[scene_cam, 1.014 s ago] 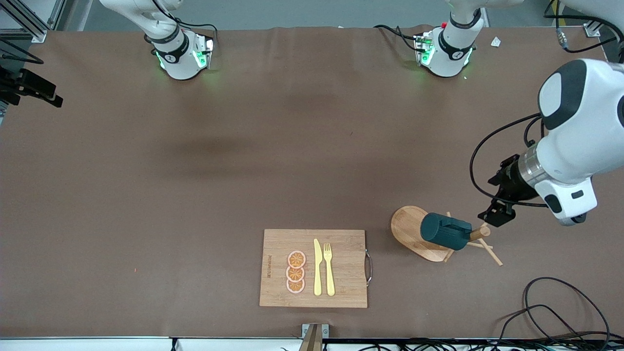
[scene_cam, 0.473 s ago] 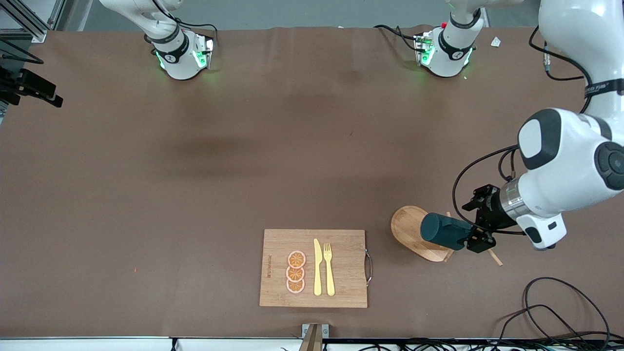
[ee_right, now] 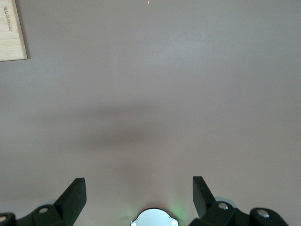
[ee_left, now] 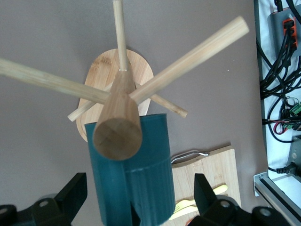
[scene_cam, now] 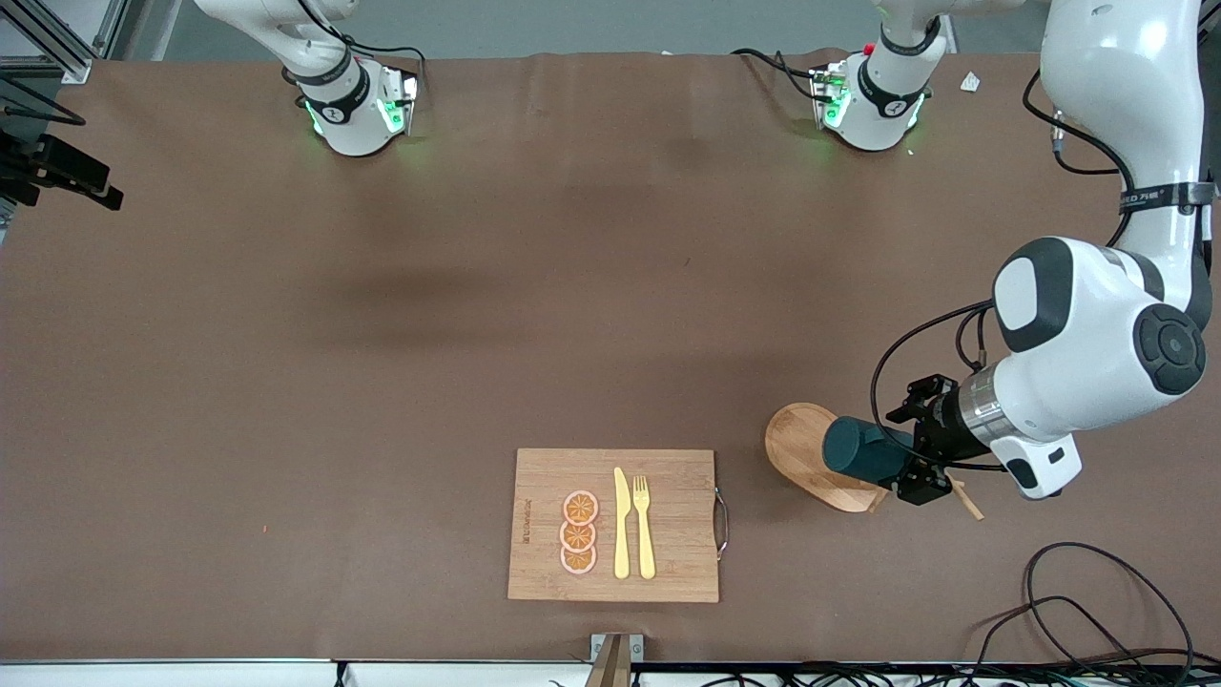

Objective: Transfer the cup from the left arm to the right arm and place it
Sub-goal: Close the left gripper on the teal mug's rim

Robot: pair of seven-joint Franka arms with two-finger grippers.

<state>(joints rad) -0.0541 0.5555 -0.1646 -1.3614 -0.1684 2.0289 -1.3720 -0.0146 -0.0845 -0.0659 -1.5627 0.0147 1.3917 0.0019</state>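
The cup [scene_cam: 856,450] is hung on a wooden rack [scene_cam: 811,453] toward the left arm's end of the bench [scene_cam: 477,315]. The left tool [scene_cam: 911,456] is spread wide around it, not gripping. The right tool [ee_right: 139,197] waits, spread, empty.

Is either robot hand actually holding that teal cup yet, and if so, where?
Nothing is held yet. The left gripper is open, one finger on each side of the cup, which hangs on the wooden rack. The right gripper waits open over bare table.
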